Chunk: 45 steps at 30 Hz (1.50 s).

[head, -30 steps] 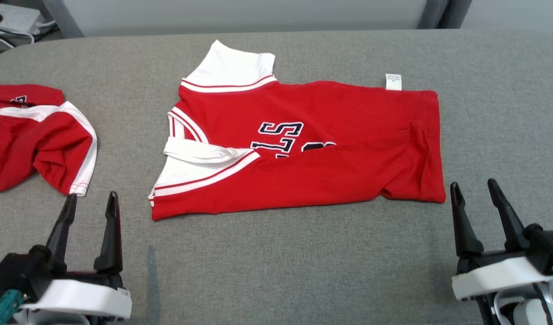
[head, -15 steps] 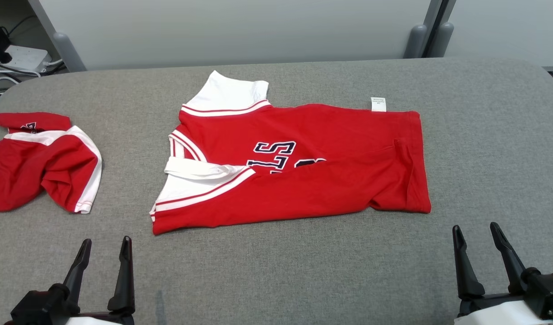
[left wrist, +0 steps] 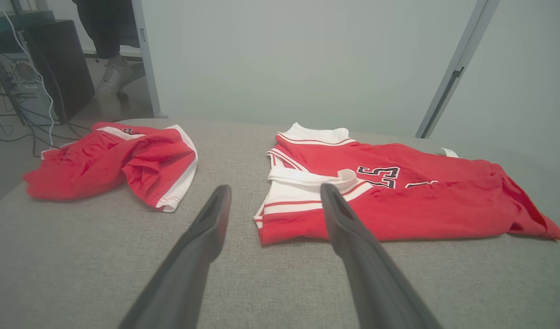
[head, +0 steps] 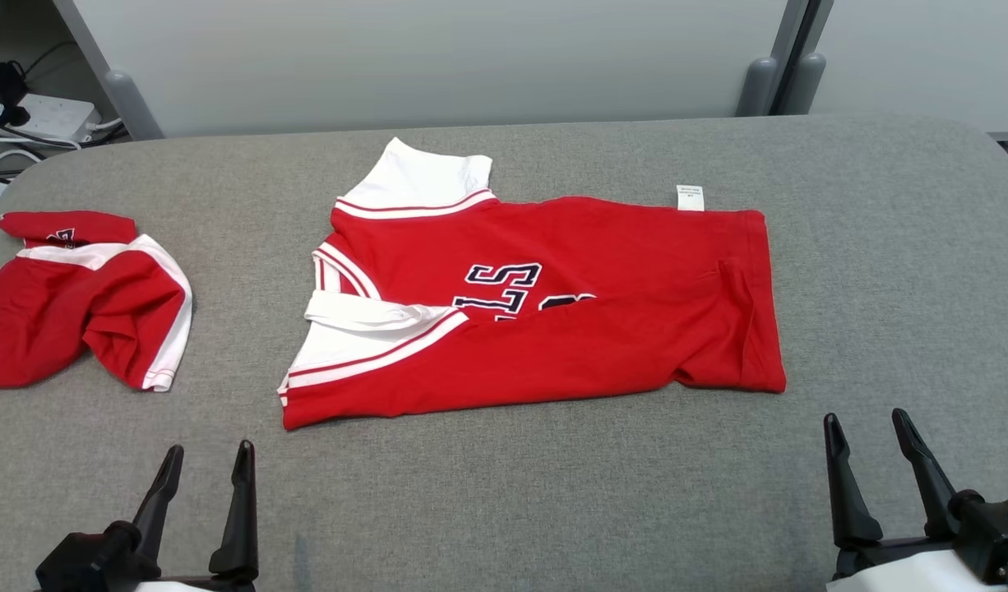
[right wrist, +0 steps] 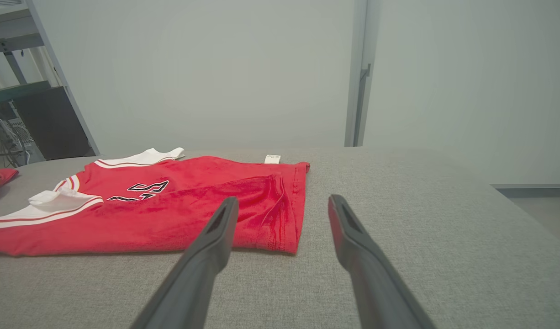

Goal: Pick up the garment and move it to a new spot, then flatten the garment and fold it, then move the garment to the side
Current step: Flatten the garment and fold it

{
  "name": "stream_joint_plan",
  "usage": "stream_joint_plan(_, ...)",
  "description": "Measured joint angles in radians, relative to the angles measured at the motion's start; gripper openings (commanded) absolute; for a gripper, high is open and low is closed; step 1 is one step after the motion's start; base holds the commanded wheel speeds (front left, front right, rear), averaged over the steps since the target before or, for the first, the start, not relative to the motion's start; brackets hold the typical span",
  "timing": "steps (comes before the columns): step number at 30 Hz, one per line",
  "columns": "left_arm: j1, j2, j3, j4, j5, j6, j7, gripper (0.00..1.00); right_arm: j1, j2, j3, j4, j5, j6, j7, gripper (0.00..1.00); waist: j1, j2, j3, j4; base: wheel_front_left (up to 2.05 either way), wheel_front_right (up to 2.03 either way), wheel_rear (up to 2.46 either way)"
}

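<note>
A red garment (head: 553, 304) with white sleeves and dark lettering lies folded lengthwise in the middle of the grey table (head: 882, 247); a white label sticks out at its far edge. It shows too in the left wrist view (left wrist: 398, 201) and the right wrist view (right wrist: 170, 205). My left gripper (head: 208, 460) stands open near the front edge, short of the garment's near left corner. My right gripper (head: 870, 427) is open just below the garment's near right hem. Nothing sits between either pair of fingers.
A second red and white garment (head: 76, 304) lies bunched at the table's left edge, seen also in the left wrist view (left wrist: 115, 160). Behind the table stands a pale wall panel (head: 438, 57). A power strip with cables (head: 27, 115) lies at the far left. A person's foot (left wrist: 111, 75) stands beyond.
The head camera has tilted up, so more of the wall shows and both grippers sit lower in view. The garment lies as before and both grippers stay open.
</note>
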Motion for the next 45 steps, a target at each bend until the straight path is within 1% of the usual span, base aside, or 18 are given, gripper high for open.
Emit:
stream_joint_plan(4, -0.011, 0.001, -0.012, 0.015, 0.0, -0.016, 0.016, 1.0, -0.009, 0.0, -0.007, 0.007, 0.0, 0.0, 0.0, 1.0, 0.0, 0.0, 0.012, 0.007, 0.0, 0.0, 0.0)
stream_joint_plan(8, -0.083, 0.001, -0.034, 0.066, -0.009, -0.057, 0.052, 1.0, -0.078, -0.003, -0.009, 0.067, 0.021, 0.0, 0.007, 1.0, 0.0, 0.0, 0.037, 0.01, 0.0, 0.0, 0.0)
stream_joint_plan(10, -0.139, -0.005, -0.048, 0.104, -0.018, -0.085, 0.074, 1.0, -0.135, -0.018, 0.001, 0.118, 0.026, 0.0, 0.024, 1.0, 0.0, 0.0, 0.054, 0.01, 0.0, 0.0, 0.0)
stream_joint_plan(16, -0.292, -0.055, -0.086, 0.261, -0.049, -0.159, 0.124, 1.0, -0.291, -0.054, 0.06, 0.29, 0.045, 0.0, 0.034, 1.0, 0.0, 0.0, 0.115, 0.002, 0.0, 0.0, 0.0)
stream_joint_plan(20, -0.373, -0.07, -0.094, 0.392, -0.072, -0.21, 0.141, 1.0, -0.379, -0.058, 0.09, 0.393, 0.056, 0.0, 0.034, 1.0, 0.0, 0.0, 0.156, -0.006, 0.0, 0.0, 0.0)
stream_joint_plan(21, -0.399, -0.083, -0.095, 0.452, -0.087, -0.228, 0.144, 1.0, -0.411, -0.058, 0.1, 0.437, 0.063, 0.0, 0.034, 1.0, 0.0, 0.0, 0.17, -0.011, 0.0, 0.0, 0.0)
stream_joint_plan(22, -0.41, -0.091, -0.097, 0.479, -0.09, -0.239, 0.144, 1.0, -0.424, -0.058, 0.102, 0.462, 0.069, 0.0, 0.034, 1.0, 0.0, 0.0, 0.176, -0.013, 0.0, 0.0, 0.0)
stream_joint_plan(23, -0.41, -0.091, -0.097, 0.479, -0.09, -0.239, 0.144, 1.0, -0.424, -0.058, 0.102, 0.462, 0.069, 0.0, 0.034, 1.0, 0.0, 0.0, 0.176, -0.013, 0.0, 0.0, 0.0)
stream_joint_plan(25, -0.426, -0.102, -0.099, 0.523, -0.098, -0.257, 0.145, 1.0, -0.443, -0.058, 0.113, 0.504, 0.078, 0.0, 0.034, 1.0, 0.0, 0.0, 0.184, -0.016, 0.0, 0.0, 0.0)
stream_joint_plan(30, -0.456, -0.122, -0.102, 0.604, -0.127, -0.28, 0.159, 1.0, -0.475, -0.053, 0.138, 0.593, 0.086, 0.0, 0.032, 1.0, 0.0, 0.0, 0.193, -0.014, 0.0, 0.0, 0.0)
stream_joint_plan(37, -0.493, -0.142, -0.102, 0.637, -0.166, -0.32, 0.194, 1.0, -0.523, -0.05, 0.158, 0.659, 0.105, 0.0, 0.034, 1.0, 0.0, 0.0, 0.207, -0.005, 0.0, 0.0, 0.0)
stream_joint_plan(38, -0.499, -0.147, -0.101, 0.637, -0.179, -0.328, 0.201, 0.93, -0.532, -0.05, 0.161, 0.671, 0.107, 0.0, 0.034, 0.99, 0.0, 0.0, 0.209, -0.004, 0.0, 0.0, 0.0)
stream_joint_plan(39, -0.503, -0.149, -0.103, 0.637, -0.187, -0.332, 0.213, 0.65, -0.54, -0.049, 0.162, 0.676, 0.11, 0.0, 0.034, 0.48, 0.0, 0.0, 0.211, -0.004, 0.0, 0.0, 0.0)
stream_joint_plan(40, -0.506, -0.151, -0.104, 0.637, -0.189, -0.333, 0.221, 0.39, -0.545, -0.049, 0.164, 0.681, 0.114, 0.0, 0.034, 0.29, 0.0, 0.0, 0.212, -0.003, 0.0, 0.0, 0.0)
stream_joint_plan(41, -0.51, -0.152, -0.105, 0.637, -0.197, -0.342, 0.232, 0.0, -0.55, -0.049, 0.166, 0.687, 0.118, 0.0, 0.034, 0.0, 0.0, 0.0, 0.213, -0.001, 0.0, 0.0, 0.0)
stream_joint_plan(45, -0.515, -0.159, -0.111, 0.637, -0.214, -0.353, 0.255, 0.0, -0.562, -0.04, 0.187, 0.703, 0.146, 0.002, 0.034, 0.0, 0.0, 0.0, 0.212, 0.002, 0.0, 0.0, 0.0)
